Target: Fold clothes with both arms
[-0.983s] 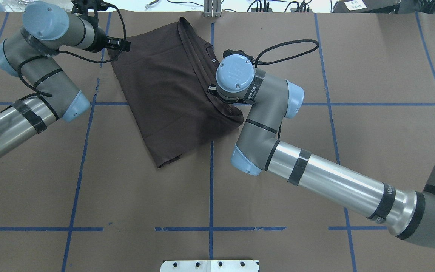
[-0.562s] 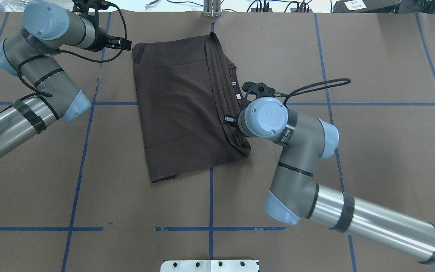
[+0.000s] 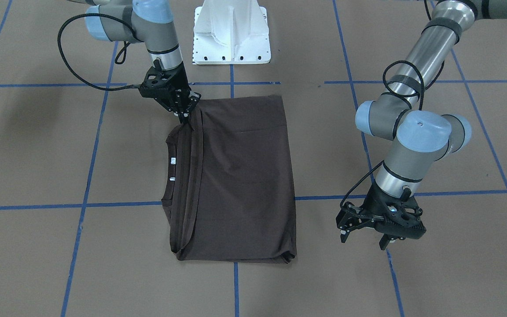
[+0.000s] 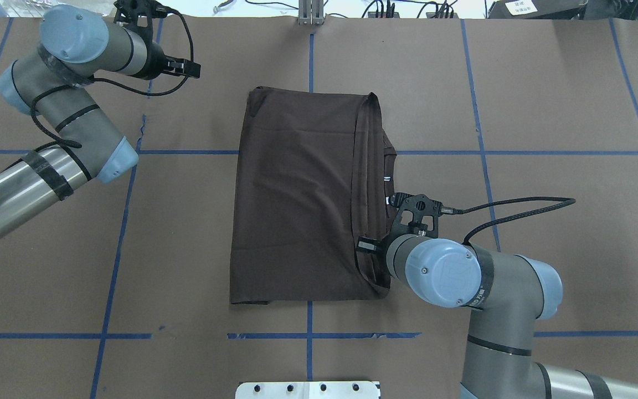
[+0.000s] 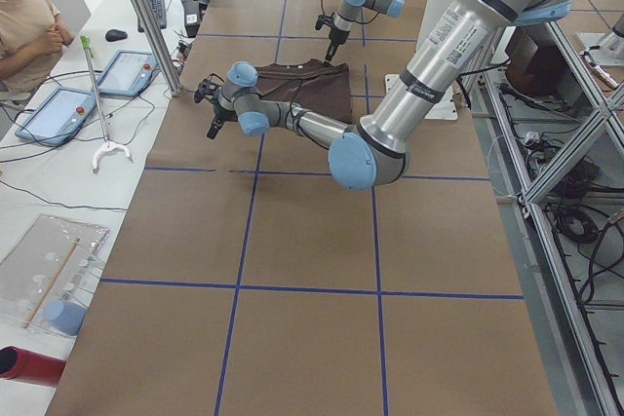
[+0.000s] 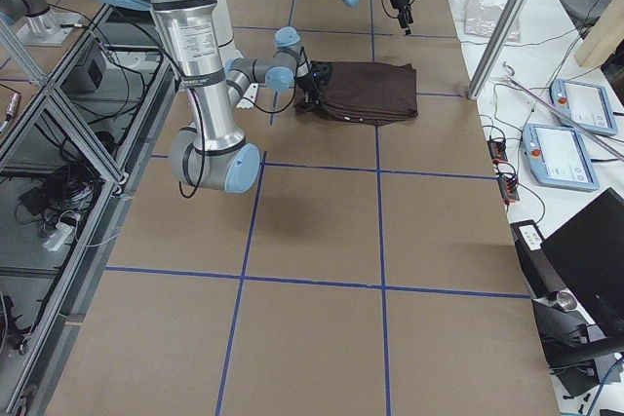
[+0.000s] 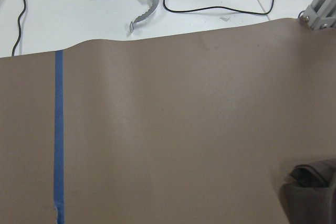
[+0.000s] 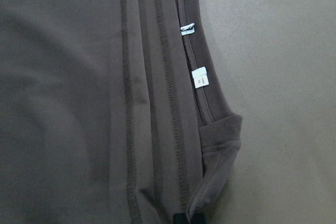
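We find R end effector (image 3: 184, 115) clenched on T-shirt (image 3: 240, 176) corner, L end effector (image 3: 365, 240) released, apart from T-shirt; rec. low, even pull.

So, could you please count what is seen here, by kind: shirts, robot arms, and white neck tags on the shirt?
T-shirt: 1
Robot arms: 2
White neck tags: 2
Total: 5
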Controlling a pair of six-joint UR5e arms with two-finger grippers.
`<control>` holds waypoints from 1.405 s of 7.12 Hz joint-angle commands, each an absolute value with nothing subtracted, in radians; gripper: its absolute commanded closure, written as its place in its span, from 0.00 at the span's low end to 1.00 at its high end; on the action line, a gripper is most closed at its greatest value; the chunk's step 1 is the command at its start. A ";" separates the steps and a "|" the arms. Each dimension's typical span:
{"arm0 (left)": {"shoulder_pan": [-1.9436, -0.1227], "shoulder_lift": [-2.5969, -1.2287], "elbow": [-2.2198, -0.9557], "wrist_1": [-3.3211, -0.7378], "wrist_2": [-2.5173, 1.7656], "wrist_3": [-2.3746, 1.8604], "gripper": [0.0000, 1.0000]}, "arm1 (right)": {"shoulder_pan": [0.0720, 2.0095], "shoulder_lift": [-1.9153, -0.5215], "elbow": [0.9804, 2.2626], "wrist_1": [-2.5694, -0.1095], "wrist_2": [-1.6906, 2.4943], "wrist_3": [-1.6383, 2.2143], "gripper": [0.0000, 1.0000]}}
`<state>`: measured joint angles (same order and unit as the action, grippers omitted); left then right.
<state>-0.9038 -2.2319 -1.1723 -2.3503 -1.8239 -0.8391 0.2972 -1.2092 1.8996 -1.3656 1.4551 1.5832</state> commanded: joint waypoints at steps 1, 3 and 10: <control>-0.902 -2.232 -1.173 -2.349 -1.824 -0.839 0.00 | 0.302 -1.210 1.920 -1.368 1.478 1.504 0.00; -0.900 -2.224 -1.173 -2.349 -1.824 -0.839 0.00 | 0.293 -1.190 1.908 -1.367 1.486 1.282 0.00; -0.900 -2.209 -1.175 -2.350 -1.824 -0.842 0.00 | 0.255 -1.172 1.890 -1.358 1.479 1.088 1.00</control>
